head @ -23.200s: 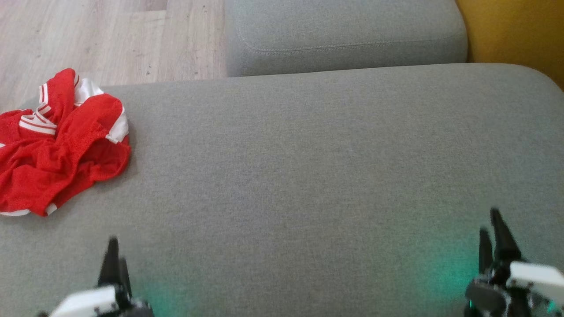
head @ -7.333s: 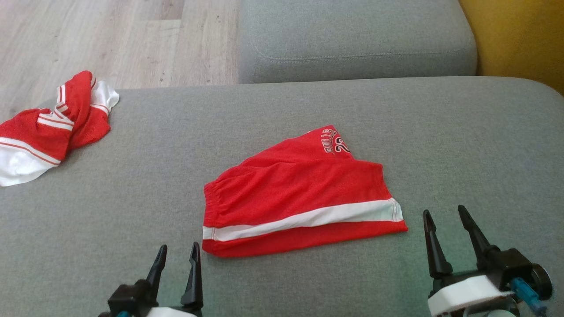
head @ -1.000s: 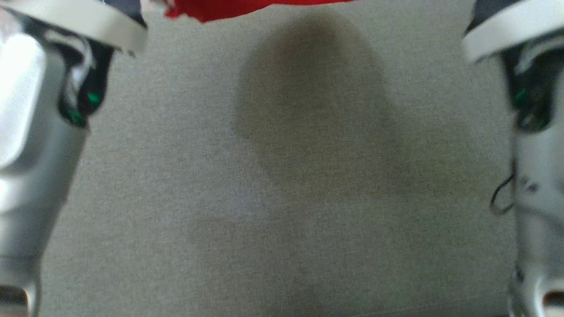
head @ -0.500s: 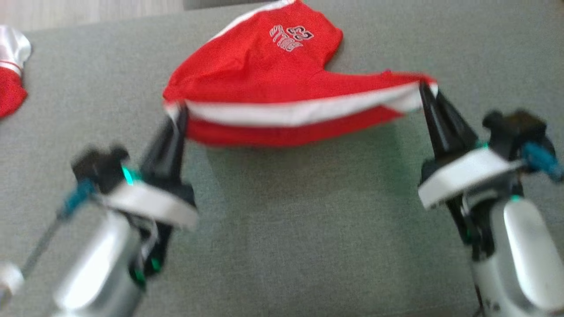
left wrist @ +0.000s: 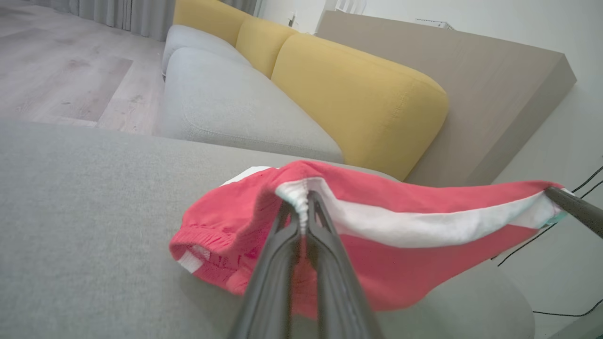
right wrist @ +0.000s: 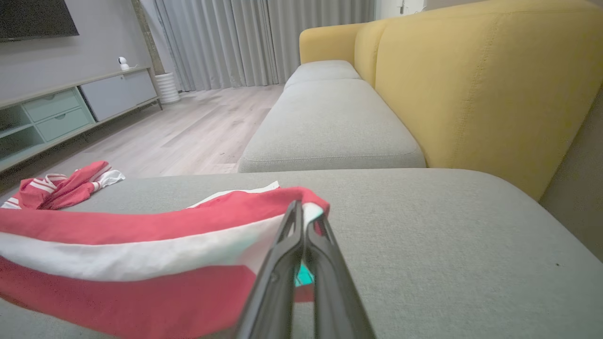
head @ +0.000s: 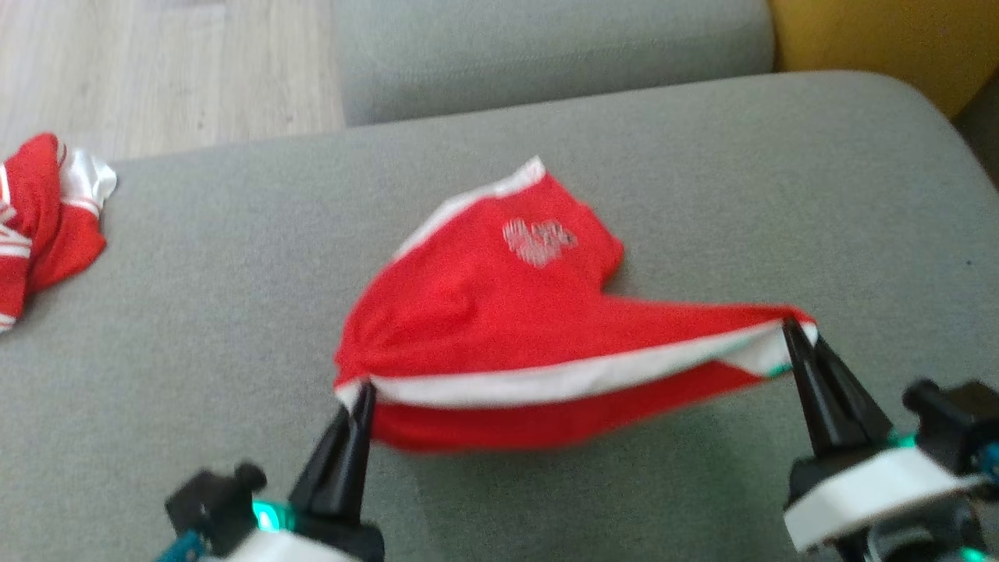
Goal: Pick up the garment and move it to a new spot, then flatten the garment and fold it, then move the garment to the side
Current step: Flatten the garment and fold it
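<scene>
The garment (head: 515, 328) is a pair of red shorts with a white side stripe, stretched between both grippers above the grey sofa cushion (head: 234, 297). My left gripper (head: 363, 394) is shut on the waistband corner, seen close in the left wrist view as gripper (left wrist: 304, 207) pinching the garment (left wrist: 400, 230). My right gripper (head: 792, 328) is shut on the opposite corner at the stripe; in the right wrist view that gripper (right wrist: 301, 209) clamps the garment (right wrist: 141, 254). The far part with a printed logo still rests on the cushion.
A second red and white garment (head: 39, 226) lies crumpled at the cushion's left edge, also seen as the red pile (right wrist: 61, 188). Another grey cushion (head: 546, 55) and yellow backrest (right wrist: 471, 84) lie beyond. Wooden floor (head: 156, 70) is at the far left.
The head camera has tilted back up, so the whole view shifted. Both grippers keep their hold on the shorts, which hang lifted and stretched between them, lower in the picture now.
</scene>
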{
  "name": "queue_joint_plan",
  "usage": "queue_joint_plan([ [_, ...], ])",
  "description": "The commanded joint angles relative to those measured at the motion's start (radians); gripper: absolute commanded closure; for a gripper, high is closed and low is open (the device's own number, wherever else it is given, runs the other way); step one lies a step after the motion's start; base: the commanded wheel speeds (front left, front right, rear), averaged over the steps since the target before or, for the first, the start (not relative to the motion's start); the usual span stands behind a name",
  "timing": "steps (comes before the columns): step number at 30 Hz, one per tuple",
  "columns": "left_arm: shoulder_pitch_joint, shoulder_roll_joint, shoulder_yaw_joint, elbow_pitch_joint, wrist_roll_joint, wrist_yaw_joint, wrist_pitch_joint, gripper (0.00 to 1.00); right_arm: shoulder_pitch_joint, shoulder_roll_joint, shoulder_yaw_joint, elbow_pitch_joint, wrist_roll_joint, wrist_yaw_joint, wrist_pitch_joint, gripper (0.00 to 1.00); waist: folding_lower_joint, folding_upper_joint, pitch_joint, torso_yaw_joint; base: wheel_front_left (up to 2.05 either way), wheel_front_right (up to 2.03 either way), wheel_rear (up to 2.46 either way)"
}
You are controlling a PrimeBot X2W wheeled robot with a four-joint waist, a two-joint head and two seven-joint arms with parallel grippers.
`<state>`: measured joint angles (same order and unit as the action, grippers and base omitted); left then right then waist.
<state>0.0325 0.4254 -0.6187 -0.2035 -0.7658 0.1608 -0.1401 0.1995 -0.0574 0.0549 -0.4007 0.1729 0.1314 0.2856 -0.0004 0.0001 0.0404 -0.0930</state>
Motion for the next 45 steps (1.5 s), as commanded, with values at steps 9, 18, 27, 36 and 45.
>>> queue_joint_plan([
  [9,-0.002,-0.032,-0.021,-0.069,-0.027,0.019,0.025,1.0,-0.052,0.002,-0.001,-0.071,-0.067,-0.001,0.083,1.0,0.0004,-0.0001,0.095,0.073,0.0,0.0,0.0],
  [18,-0.17,-0.151,0.018,0.082,-0.08,0.007,0.024,1.0,-0.377,-0.074,0.026,0.179,-0.043,-0.001,0.139,1.0,0.0004,-0.0001,0.204,0.153,0.0,0.0,0.0],
  [27,-0.346,-0.255,0.07,0.284,-0.157,-0.027,0.031,1.0,-0.767,-0.16,0.102,0.54,0.02,-0.001,0.186,1.0,0.0004,-0.0001,0.304,0.223,0.0,0.0,0.0],
  [36,-0.419,-0.303,0.061,0.405,-0.165,-0.042,0.027,1.0,-0.959,-0.173,0.183,0.811,0.06,-0.001,0.122,1.0,0.0004,-0.0001,0.341,0.264,0.0,0.0,0.0],
  [45,-0.397,-0.29,0.015,0.421,-0.13,-0.032,0.036,0.0,-1.011,-0.188,0.273,0.966,0.102,-0.001,0.004,0.0,0.0004,-0.0001,0.307,0.264,0.0,0.0,0.0],
])
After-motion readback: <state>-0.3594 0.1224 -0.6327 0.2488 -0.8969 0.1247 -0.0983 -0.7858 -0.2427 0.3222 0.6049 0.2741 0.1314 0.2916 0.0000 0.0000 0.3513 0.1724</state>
